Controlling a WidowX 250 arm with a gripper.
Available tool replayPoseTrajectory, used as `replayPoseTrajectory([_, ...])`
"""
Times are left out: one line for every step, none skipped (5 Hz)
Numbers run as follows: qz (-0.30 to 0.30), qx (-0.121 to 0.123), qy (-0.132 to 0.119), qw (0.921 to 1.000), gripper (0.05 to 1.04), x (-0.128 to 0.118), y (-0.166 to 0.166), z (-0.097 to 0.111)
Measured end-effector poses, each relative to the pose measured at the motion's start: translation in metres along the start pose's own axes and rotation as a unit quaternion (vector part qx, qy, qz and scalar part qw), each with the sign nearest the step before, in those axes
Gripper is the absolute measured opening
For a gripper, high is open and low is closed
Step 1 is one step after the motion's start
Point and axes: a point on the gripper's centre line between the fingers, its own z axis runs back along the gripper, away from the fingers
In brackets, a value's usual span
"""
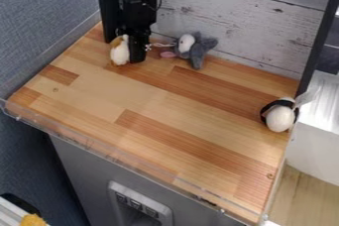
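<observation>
A black gripper [137,57], its grip impossible to tell, hangs beside a rounded white-and-tan plush [120,53] at the back left of a wood-grained tabletop [149,98], near a floppy gray plush [198,51]; a round black-and-white toy [281,118] sits far right.

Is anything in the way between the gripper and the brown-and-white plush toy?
Nothing visible: the brown-and-white plush toy is right beside the gripper, though I can't tell if they touch. The gray plush toy and the pink piece lie on the gripper's other side.
</observation>
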Motion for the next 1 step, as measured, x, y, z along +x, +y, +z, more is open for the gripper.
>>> replayPoseTrajectory([-0.001,-0.007,0.004,1.0,0.502,-0.0011,-0.0009,0.0029])
